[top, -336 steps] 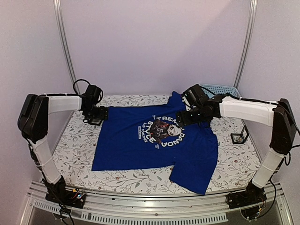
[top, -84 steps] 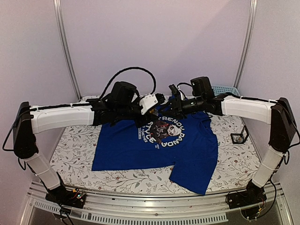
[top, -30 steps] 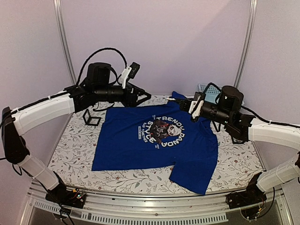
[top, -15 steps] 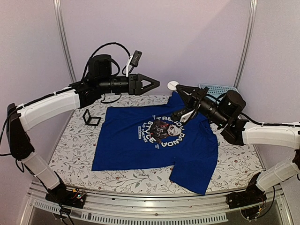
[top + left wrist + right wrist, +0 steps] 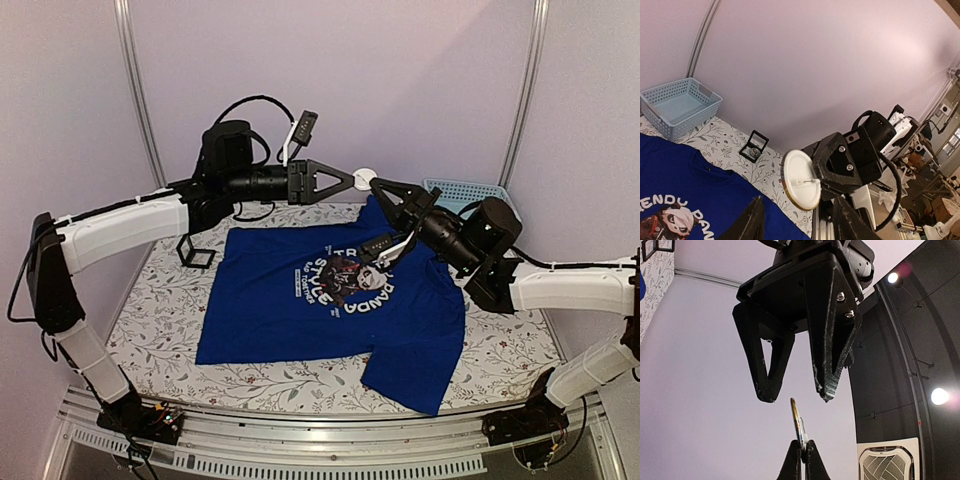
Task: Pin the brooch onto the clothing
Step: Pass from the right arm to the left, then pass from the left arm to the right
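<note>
The T-shirt [image 5: 280, 320] is royal blue, its round panda print ringed by white lettering. Under the T-shirt, the tabletop [image 5: 160, 310] is white with grey leafy vines. Behind the T-shirt, the basket [image 5: 470, 190] is pale blue. The brooch [image 5: 801, 179] is white and gold-rimmed. The fingers [image 5: 827, 330] are black.

The surface [image 5: 160, 330], dressed in a grey leaf-print cover, carries the blue T-shirt [image 5: 280, 320] spread flat at centre. A small black display box [image 5: 195, 252] sits just off the left hem. Far right, there's a pale-blue plastic basket [image 5: 460, 188], with a second black box [image 5: 754, 146] near it.
</note>
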You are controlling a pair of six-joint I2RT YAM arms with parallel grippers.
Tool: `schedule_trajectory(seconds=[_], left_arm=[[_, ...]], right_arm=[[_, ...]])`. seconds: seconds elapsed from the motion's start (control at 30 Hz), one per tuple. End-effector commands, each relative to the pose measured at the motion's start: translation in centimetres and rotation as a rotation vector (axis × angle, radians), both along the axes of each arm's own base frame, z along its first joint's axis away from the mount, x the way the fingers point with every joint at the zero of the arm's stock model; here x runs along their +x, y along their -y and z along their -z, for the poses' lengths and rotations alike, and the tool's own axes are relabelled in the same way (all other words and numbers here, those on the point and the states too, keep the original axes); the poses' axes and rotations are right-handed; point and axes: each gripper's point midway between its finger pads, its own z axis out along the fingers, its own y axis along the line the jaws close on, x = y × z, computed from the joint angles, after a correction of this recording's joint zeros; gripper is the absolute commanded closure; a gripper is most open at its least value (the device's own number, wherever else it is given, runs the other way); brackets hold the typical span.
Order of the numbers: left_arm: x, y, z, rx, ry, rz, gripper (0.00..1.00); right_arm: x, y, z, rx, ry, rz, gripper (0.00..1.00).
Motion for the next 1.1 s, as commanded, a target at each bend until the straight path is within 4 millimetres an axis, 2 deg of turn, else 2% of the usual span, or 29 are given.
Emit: schedule_trajectory(seconds=[0.0, 0.3, 0.47, 0.6, 0.63, 0.67, 0.77, 0.8, 0.87, 0.97, 1.07], left_arm=[[-1.0, 1.0, -1.4, -0.032, 0.041, 0.048, 0.57], [-1.0, 1.7, -1.7, -0.049, 0.039, 0.067, 0.78], [-1.0, 1.7, -1.4, -0.047, 0.039, 0.07, 0.99], [-1.1, 1.7, -1.3, -0.043, 0.04, 0.067, 1.0], [-1.1, 1.6, -1.3, -0.042, 0.042, 0.063, 1.0], [-1.0, 1.5, -1.3, -0.041, 0.047, 0.056, 1.0], [-0.7, 1.2, -1.3, -0.031, 0.074, 0.022, 1.0], [-0.6, 1.0, -1.3, -0.025, 0.088, 0.004, 1.0], [-0.1, 0.4, -1.7, -0.016, 0.131, -0.052, 1.0], [0.1, -0.5, -2.5, -0.015, 0.202, -0.118, 1.0], [-0.4, -1.0, -2.8, -0.023, 0.274, -0.152, 1.0]], right_arm=[[-0.2, 0.0, -1.5, 0.037, 0.035, 0.008, 1.0], [-0.4, -0.5, -1.3, 0.027, 0.036, -0.003, 1.0], [-0.5, -0.8, -1.1, 0.021, 0.036, -0.01, 1.0], [-0.5, -0.9, -1.1, 0.025, 0.033, -0.016, 1.0], [-0.5, -0.9, -1.1, 0.028, 0.029, -0.017, 0.97], [-0.6, -0.9, -1.1, 0.032, 0.027, -0.019, 0.88], [-0.6, -0.6, -1.5, 0.08, -0.013, -0.035, 0.52], [-0.5, -0.3, -1.8, 0.108, -0.033, -0.036, 0.43], [-0.1, 0.5, -2.6, 0.216, -0.141, -0.051, 0.35], [0.5, 1.8, -3.6, 0.349, -0.338, -0.094, 0.29], [0.4, 2.4, -3.8, 0.446, -0.729, -0.245, 0.15]])
